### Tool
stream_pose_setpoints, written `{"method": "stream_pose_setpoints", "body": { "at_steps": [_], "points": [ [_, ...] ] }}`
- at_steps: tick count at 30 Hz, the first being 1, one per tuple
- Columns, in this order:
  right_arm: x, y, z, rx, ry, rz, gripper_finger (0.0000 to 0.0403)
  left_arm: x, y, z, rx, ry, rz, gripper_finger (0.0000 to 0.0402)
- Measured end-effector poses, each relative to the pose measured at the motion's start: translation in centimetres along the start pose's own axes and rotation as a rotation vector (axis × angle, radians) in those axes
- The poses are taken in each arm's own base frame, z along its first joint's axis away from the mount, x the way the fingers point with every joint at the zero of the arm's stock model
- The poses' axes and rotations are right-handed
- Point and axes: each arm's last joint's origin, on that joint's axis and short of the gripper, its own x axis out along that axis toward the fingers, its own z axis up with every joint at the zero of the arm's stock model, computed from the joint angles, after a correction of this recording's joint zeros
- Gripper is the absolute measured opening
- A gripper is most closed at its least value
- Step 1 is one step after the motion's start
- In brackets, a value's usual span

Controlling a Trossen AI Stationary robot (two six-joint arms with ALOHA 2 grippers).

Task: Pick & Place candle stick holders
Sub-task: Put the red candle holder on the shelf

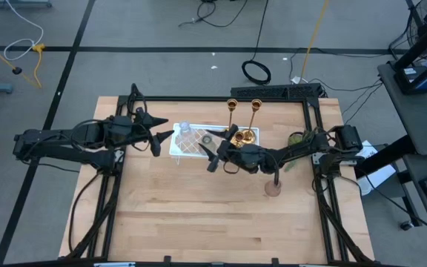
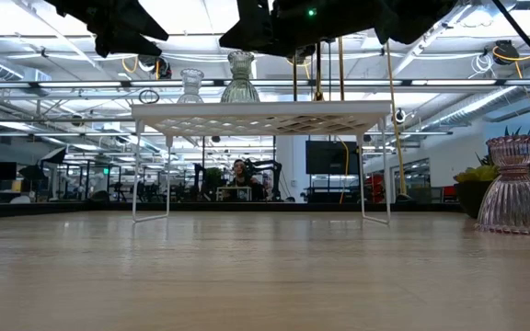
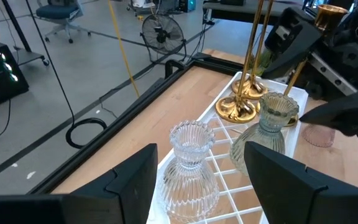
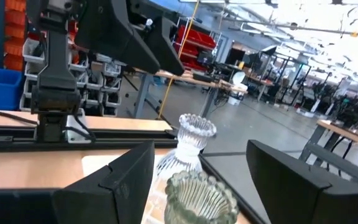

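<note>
On the wooden counter [image 1: 199, 215] a white lattice tray [image 1: 185, 150] carries a clear glass holder [image 1: 184, 130] at its 9 o'clock end, a green glass holder [image 1: 207, 139] near the middle, and three tall brass candlesticks [image 1: 232, 111] on round gold bases at its 3 o'clock end. A pink glass holder [image 1: 273, 188] stands apart on the counter at about 5 o'clock from the tray. The low view alone shows the tray raised on thin wire legs, with the pink holder [image 2: 515, 187] on the bare wood to its side; both wrist views show the ribbed walls of the clear [image 3: 190, 168] and green [image 3: 267, 134] holders. The left gripper [image 1: 160, 137] reaches in level from 9 o'clock, its fingers spread wide and empty, just beside the clear holder. The right gripper [image 1: 215, 154] stretches in from 3 o'clock over the tray, fingers also parted and holding nothing, with the green holder [image 4: 201, 198] right before them.
</note>
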Motion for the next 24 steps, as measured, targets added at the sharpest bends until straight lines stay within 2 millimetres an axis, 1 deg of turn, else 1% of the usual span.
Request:
{"method": "stream_pose_setpoints", "body": {
  "at_steps": [6,10,15,19,24],
  "points": [
    [-0.5,0.5,0.7,-0.053,-0.052,0.004,0.0247,0.0,-0.3,0.0,0.135,0.007,-0.083,0.0246],
    [-0.8,0.8,1.2,-0.072,-0.092,0.003,0.0247,-0.2,-0.7,0.1,0.153,-0.014,-0.125,0.0246],
    [-1.4,1.3,1.7,-0.088,-0.113,0.017,0.0247,-0.1,-2.0,0.3,0.174,-0.045,-0.192,0.0246],
    [-1.9,1.5,2.3,-0.101,-0.131,0.026,0.0247,1.0,-3.6,0.1,0.213,-0.054,-0.242,0.0246],
    [-1.5,1.3,1.8,-0.127,-0.097,0.028,0.0247,2.7,-5.2,-0.1,0.216,-0.076,-0.273,0.0246]
  ]
}}
